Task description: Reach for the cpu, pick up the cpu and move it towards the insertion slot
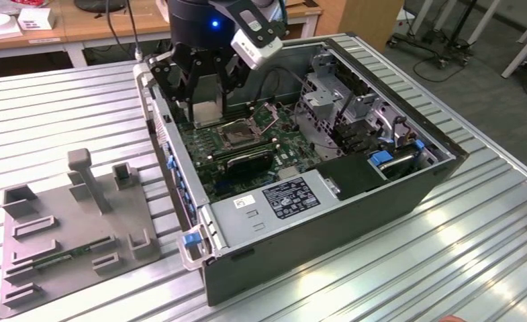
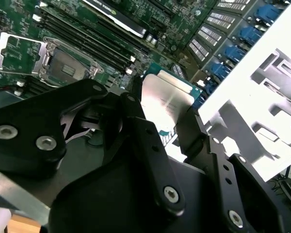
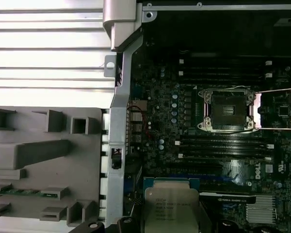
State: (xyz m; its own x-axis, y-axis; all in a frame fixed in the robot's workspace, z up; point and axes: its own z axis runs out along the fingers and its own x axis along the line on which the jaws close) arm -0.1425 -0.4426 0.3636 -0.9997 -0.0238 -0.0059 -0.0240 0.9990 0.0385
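My gripper (image 1: 206, 113) hangs over the far end of the open computer case (image 1: 335, 221), shut on the cpu (image 1: 207, 99), a flat silver square chip with a paler rim. In both wrist views the cpu (image 2: 166, 99) (image 3: 170, 208) sits between the black fingers (image 2: 136, 121), above the green motherboard (image 3: 160, 97). The insertion slot (image 1: 239, 135) (image 2: 65, 65) (image 3: 226, 110) is a silver-framed square socket with a dark centre and its lid swung open. It lies on the board a short way from the held chip, which is apart from it.
A grey tray (image 1: 75, 221) (image 3: 39, 160) with upright holders and a narrow green circuit strip (image 3: 19, 191) lies on the ribbed metal table at the exterior view's left of the case. Long black memory slots (image 3: 223, 150), cables and drive cages (image 1: 353, 114) surround the socket.
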